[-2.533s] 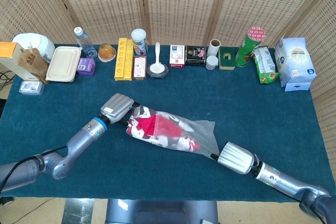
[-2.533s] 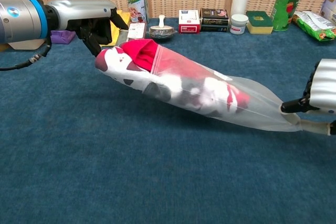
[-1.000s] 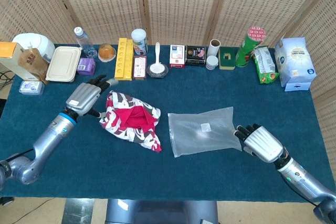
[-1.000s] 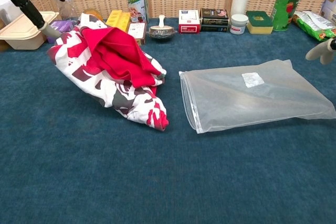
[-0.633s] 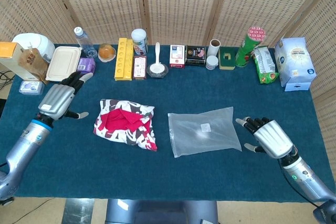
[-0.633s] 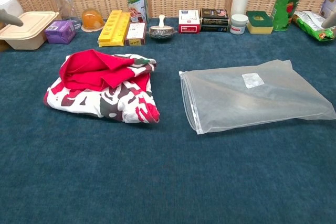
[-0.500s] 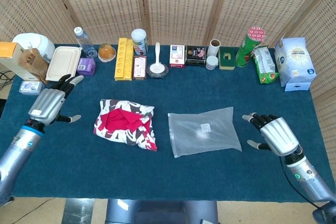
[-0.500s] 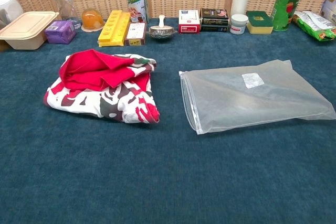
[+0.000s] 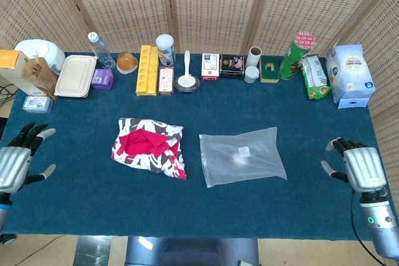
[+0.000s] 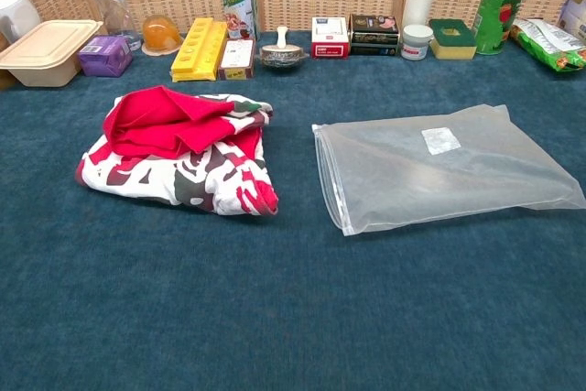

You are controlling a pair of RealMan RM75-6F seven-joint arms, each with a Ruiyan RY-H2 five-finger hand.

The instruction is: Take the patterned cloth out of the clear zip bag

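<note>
Blue bench (image 9: 199, 113) carries the patterned cloth (image 9: 149, 146) beside the flat clear zip bag (image 9: 242, 156). Left hand (image 9: 14, 161) and right hand (image 9: 360, 167), near the frame's side edges, are released and hold nothing.

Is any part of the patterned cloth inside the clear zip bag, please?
No, the patterned cloth lies bunched on the table, apart from the clear zip bag, which lies flat and empty beside it.
</note>
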